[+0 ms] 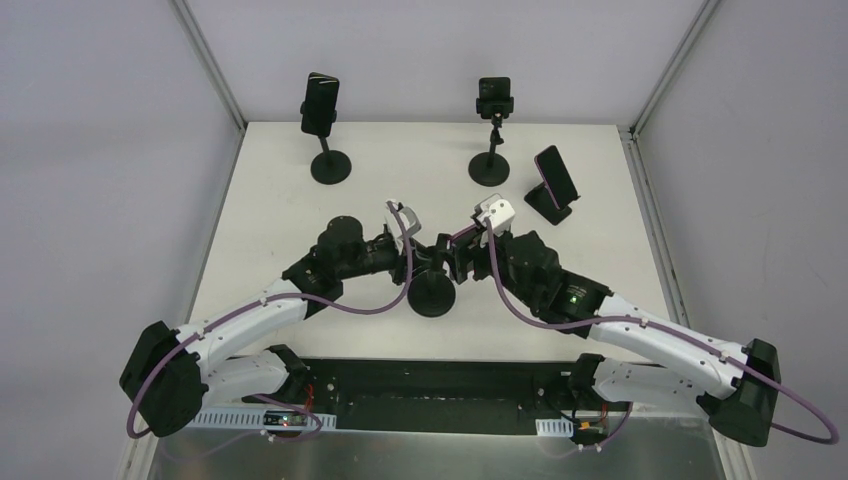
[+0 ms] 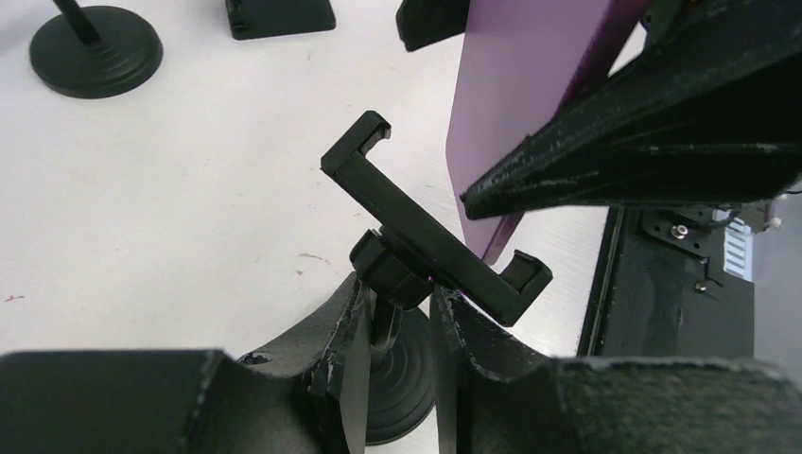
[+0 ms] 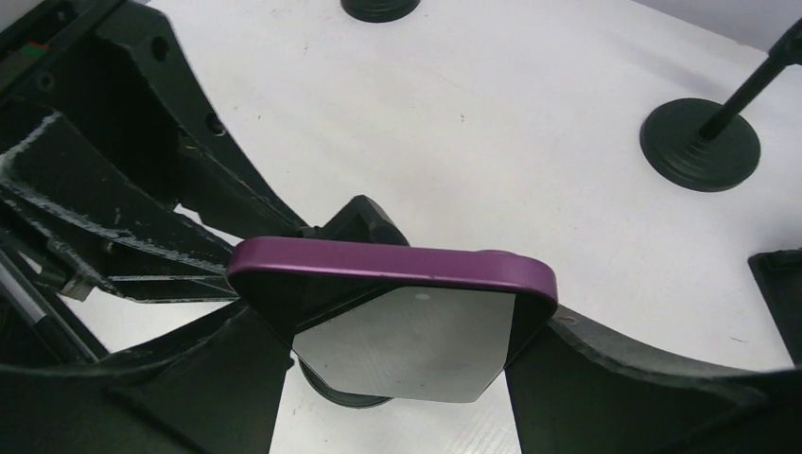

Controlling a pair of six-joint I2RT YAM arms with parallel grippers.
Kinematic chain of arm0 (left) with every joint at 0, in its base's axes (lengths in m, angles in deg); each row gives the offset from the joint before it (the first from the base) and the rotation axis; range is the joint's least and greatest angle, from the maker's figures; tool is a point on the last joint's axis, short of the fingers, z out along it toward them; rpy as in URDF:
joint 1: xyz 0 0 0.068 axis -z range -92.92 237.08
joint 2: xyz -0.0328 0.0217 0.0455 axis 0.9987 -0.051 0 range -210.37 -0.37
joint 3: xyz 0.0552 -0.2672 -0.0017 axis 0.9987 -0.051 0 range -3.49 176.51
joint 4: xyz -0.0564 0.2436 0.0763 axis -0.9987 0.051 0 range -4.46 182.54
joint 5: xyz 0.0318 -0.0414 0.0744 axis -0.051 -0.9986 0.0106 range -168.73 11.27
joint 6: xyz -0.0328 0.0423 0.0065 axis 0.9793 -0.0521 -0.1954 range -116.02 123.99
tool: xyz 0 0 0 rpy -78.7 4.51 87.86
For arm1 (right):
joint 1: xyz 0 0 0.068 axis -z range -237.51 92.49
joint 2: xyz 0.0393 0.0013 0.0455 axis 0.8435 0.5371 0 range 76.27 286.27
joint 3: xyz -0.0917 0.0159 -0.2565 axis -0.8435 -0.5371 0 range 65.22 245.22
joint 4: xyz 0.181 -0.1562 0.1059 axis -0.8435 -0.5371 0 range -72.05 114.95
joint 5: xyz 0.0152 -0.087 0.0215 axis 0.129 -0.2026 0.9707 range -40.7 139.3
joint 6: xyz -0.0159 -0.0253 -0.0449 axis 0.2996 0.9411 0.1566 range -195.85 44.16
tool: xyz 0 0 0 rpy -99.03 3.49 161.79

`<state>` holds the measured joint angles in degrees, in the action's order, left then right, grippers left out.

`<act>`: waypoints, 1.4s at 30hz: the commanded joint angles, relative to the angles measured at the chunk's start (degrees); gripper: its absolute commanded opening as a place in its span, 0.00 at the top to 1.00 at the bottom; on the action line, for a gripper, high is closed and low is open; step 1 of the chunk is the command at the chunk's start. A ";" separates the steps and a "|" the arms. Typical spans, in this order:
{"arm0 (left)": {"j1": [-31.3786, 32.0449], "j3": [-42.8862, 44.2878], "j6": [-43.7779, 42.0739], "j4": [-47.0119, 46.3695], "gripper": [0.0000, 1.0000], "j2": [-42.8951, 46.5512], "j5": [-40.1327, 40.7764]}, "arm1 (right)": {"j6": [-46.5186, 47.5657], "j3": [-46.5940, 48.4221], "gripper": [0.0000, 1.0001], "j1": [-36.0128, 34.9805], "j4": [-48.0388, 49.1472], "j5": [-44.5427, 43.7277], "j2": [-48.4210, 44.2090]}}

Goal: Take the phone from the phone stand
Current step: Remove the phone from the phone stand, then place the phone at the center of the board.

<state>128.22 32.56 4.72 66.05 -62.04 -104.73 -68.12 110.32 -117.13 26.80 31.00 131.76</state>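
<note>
The phone stand [image 1: 432, 292], black with a round base, sits mid-table between both arms. My left gripper [image 2: 397, 307] is shut on the stand's thin stem just under its ball joint. The stand's clamp bracket [image 2: 430, 236] is empty. The purple phone [image 2: 530, 95] hangs beside and above the bracket, clear of it. My right gripper [image 3: 397, 350] is shut on the phone [image 3: 397, 284], one finger on each long edge, screen facing the camera. In the top view, both grippers [image 1: 415, 262] [image 1: 458, 260] crowd over the stand and hide the phone.
A tall stand holding a dark phone [image 1: 320, 105] is at the back left. Another stand with a small clamp [image 1: 494, 100] is at the back centre. A second purple phone leans on a low stand [image 1: 555, 182] at the right. The table edge and black rail lie near.
</note>
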 commanded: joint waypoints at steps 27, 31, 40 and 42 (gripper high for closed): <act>-1.46 0.73 -0.20 14.72 1.00 16.35 29.54 | -24.82 5.37 1.00 9.55 -18.30 -0.50 19.66; -1.51 0.67 -0.20 15.54 1.00 17.24 31.07 | -30.83 7.83 0.93 10.35 -21.58 -6.07 25.72; -1.86 1.26 -2.02 17.61 1.00 18.13 31.86 | -32.33 4.82 0.57 10.65 -15.05 -8.15 32.83; -1.86 1.13 -2.01 17.71 1.00 18.33 32.21 | -32.34 4.40 0.49 10.59 -14.40 -7.71 33.75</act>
<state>127.09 30.97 4.39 84.65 -45.16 -74.63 -98.41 115.30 -106.64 9.20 25.49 164.08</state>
